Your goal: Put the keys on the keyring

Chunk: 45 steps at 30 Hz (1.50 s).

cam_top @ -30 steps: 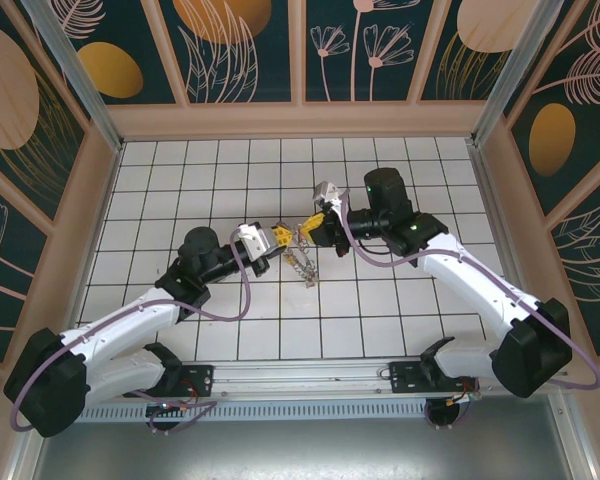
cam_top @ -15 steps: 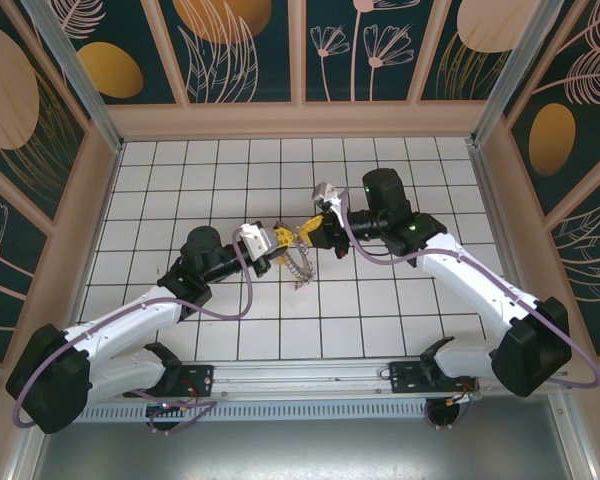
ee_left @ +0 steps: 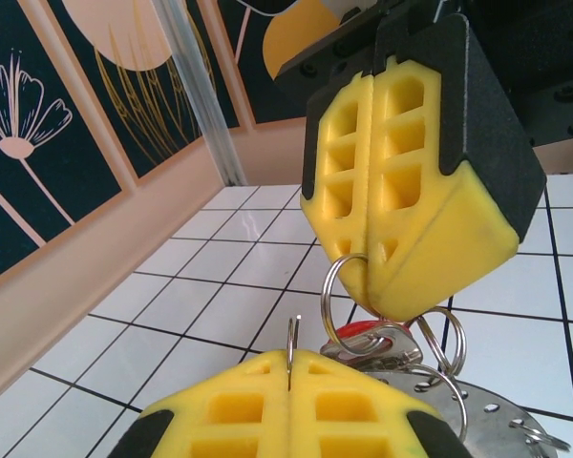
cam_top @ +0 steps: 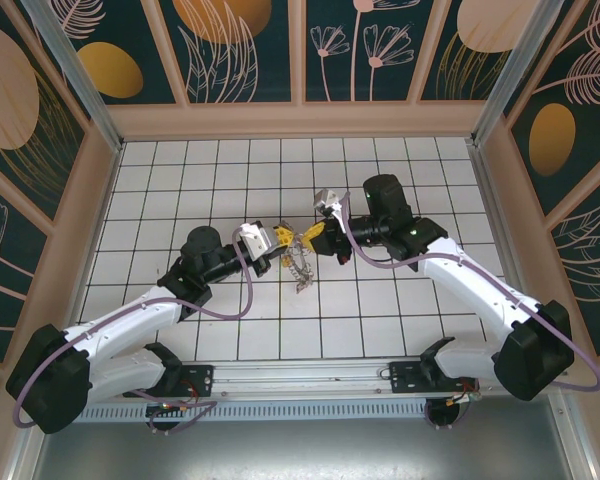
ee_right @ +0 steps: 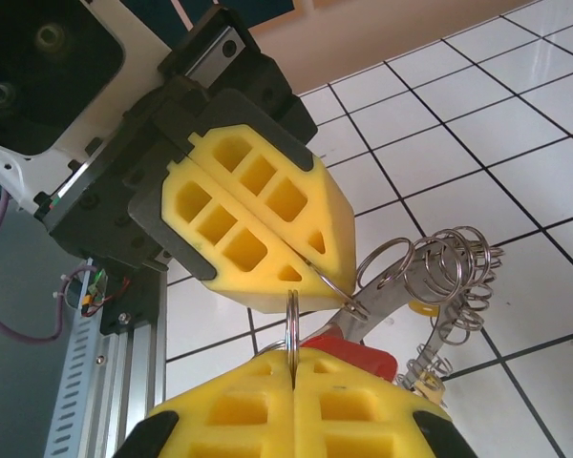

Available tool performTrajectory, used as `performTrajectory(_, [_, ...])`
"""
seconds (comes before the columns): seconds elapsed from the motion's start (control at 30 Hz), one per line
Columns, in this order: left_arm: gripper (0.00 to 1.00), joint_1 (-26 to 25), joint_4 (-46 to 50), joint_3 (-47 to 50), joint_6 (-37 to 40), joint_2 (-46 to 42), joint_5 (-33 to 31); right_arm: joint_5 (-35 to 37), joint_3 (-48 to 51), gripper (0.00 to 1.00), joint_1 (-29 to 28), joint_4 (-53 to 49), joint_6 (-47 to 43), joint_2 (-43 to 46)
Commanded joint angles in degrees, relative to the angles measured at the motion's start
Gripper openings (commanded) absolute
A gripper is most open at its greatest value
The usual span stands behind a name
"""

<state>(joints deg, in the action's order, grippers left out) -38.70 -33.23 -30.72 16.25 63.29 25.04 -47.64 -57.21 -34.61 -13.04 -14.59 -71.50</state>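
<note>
The keyring [cam_top: 298, 262], a grey metal band fringed with several small silvery split rings [ee_right: 449, 272], hangs between both grippers above the tiles. My left gripper [cam_top: 280, 238] [ee_left: 291, 367] is shut on one thin link of its rim [ee_left: 292, 336]. My right gripper [cam_top: 315, 232] [ee_right: 293, 358] is shut on a double-wire split ring [ee_right: 292, 320] that carries a red-headed key [ee_right: 368, 361] [ee_left: 358, 334]. The two pairs of yellow fingertips almost touch. A yellow-tan key head [ee_right: 422, 307] peeks out below the band. The key blades are hidden.
The white tiled floor [cam_top: 400, 310] spreads around the arms, ringed by low tan walls [cam_top: 300, 120]. A metal rail [cam_top: 310, 375] runs along the near edge, with the arm bases on it. Open tiles lie behind and to both sides of the grippers.
The right gripper has shifted slightly toward the near side. The hanging keyring has swung a little to the left below them. Both stay shut.
</note>
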Motion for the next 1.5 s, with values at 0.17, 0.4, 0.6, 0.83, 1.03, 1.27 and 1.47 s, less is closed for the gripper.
performTrajectory(0.17, [0.0,-0.2,-9.6,0.0,-0.1,-1.2,2.1,-1.7,-2.9,0.0,0.7,-1.6,5.1,-1.0])
performTrajectory(0.4, [0.0,-0.3,-11.3,-0.2,-0.4,-0.4,4.7,-6.3,-1.9,0.0,2.9,1.3,9.7,-0.5])
performTrajectory(0.6, [0.0,-0.2,-11.3,-0.4,-0.3,0.2,5.1,-8.1,-3.1,0.0,4.5,0.4,10.0,-1.0])
performTrajectory(0.83, [0.0,-0.3,-11.2,-1.3,-1.3,1.0,3.8,-10.5,-2.2,0.0,4.4,2.5,8.4,0.9])
performTrajectory(1.03, [0.0,-0.3,-11.2,-2.1,-1.8,1.9,4.1,-11.4,-2.7,0.0,3.8,2.9,7.8,1.3])
performTrajectory(1.27, [0.0,-0.3,-11.2,-2.1,-2.3,2.2,4.0,-10.2,-2.7,0.0,3.8,2.0,7.1,1.5])
performTrajectory(1.47, [0.0,-0.2,-10.8,-1.9,-2.3,1.8,3.5,-9.2,-2.2,0.0,3.8,1.8,6.9,2.6])
